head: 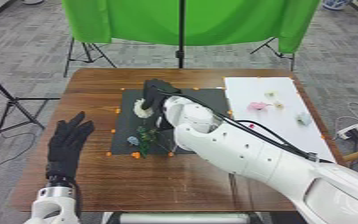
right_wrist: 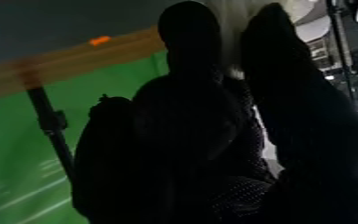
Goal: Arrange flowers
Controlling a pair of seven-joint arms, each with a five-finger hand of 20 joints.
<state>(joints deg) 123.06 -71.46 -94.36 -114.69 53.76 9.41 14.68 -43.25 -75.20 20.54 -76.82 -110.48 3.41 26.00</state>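
In the head view, my right hand is bent over the dark mat, its fingers at a white flower. A pale, blurred part of the flower lies pinched between the fingers of my right hand in the right wrist view. Nearer the front of the mat lie a blue-grey flower and green stems. A pink flower and pale flowers are on the white sheet. My left hand is open at the table's left side.
Orange markers edge the mat on the brown table. Behind the table hangs a green cloth on a black stand. My right forearm crosses the mat's right side and part of the white sheet.
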